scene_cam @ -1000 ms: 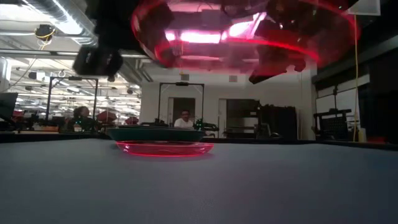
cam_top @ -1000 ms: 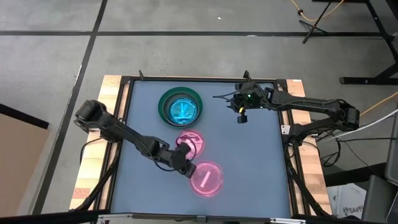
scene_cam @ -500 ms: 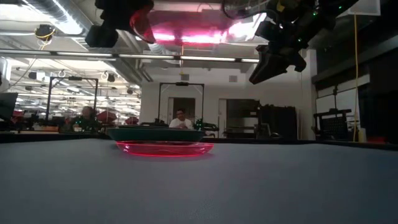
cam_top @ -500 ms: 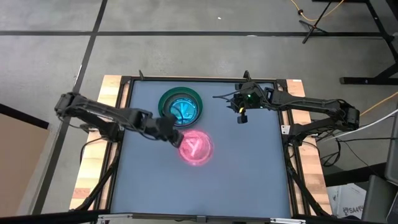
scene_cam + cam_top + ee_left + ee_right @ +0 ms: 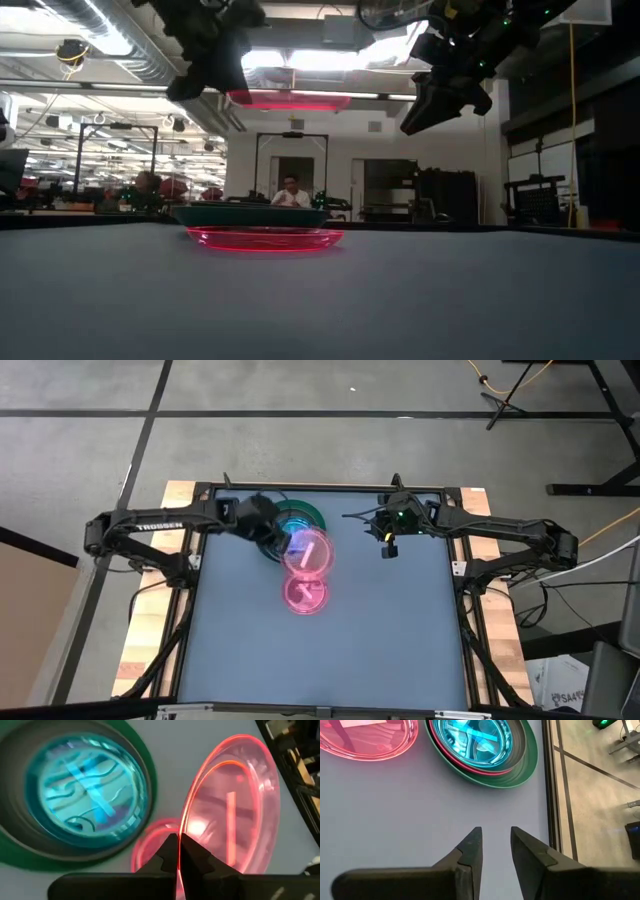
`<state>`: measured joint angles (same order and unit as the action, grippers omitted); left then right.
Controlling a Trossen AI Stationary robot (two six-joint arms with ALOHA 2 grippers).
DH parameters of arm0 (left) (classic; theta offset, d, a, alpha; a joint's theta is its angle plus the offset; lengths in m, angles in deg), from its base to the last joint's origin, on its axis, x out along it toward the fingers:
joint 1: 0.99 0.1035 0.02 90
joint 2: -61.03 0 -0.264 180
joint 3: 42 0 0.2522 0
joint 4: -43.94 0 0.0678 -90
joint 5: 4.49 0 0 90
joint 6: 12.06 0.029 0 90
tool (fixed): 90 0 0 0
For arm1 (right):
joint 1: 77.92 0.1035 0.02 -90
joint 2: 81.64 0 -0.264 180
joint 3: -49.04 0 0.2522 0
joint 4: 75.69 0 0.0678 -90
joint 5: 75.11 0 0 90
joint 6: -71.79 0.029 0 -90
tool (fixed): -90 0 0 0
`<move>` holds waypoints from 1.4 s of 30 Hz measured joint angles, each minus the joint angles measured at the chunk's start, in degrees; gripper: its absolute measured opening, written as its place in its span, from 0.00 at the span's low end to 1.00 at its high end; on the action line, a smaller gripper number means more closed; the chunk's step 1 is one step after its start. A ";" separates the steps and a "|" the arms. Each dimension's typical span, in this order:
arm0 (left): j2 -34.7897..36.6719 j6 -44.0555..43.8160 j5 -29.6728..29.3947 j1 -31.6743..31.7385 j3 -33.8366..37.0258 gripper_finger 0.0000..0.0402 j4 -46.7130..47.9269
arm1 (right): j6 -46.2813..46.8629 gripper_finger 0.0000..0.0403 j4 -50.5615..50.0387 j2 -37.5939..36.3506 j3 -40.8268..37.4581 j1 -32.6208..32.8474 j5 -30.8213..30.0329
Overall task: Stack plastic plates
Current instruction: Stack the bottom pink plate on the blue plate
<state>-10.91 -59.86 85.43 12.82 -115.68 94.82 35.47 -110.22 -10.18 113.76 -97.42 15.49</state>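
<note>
A stack sits near the table's far edge: a dark green plate (image 5: 312, 512) (image 5: 522, 762) at the bottom, cyan plates (image 5: 82, 782) nested on top, and a pink rim showing between them in the right wrist view. One translucent pink plate (image 5: 305, 596) (image 5: 265, 239) lies flat on the table, nearer than the stack. My left gripper (image 5: 280, 538) (image 5: 179, 851) is shut on a second translucent pink plate (image 5: 308, 551) (image 5: 290, 99), held in the air beside the stack. My right gripper (image 5: 386, 544) (image 5: 495, 845) hovers open to the right of the stack. My left gripper pinches the translucent pink plate by its rim (image 5: 182, 825), with one finger on each face of the edge. The fingers come from the table's left. The plate is lifted clear and reaches away from the fingers toward the right, about level in the low view.
A raised dark frame (image 5: 455, 560) and wooden boards border the table. Bare grey tabletop (image 5: 390, 650) spreads over the near and right parts. People sit in the room beyond the table (image 5: 290, 190).
My left gripper, shut on the pink plate throughout, has swung from the table's near part toward the far edge. It carried the plate in the air over the lying pink plate to the stack's right side. The right arm kept still.
</note>
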 joint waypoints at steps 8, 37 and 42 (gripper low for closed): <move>-0.44 7.46 4.49 12.12 0.00 0.00 0.03 | 0.00 0.23 0.11 2.04 0.00 0.00 -0.02; -12.68 7.77 10.36 25.66 11.29 0.00 -7.83 | 6.73 0.23 9.66 9.11 -0.07 0.07 0.47; -15.84 7.45 10.59 25.68 11.28 0.00 -8.13 | 6.73 0.23 10.43 9.11 -0.07 0.07 0.48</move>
<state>-26.75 -52.40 96.02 38.49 -104.40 86.69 42.20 -99.80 -1.07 113.69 -97.36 15.97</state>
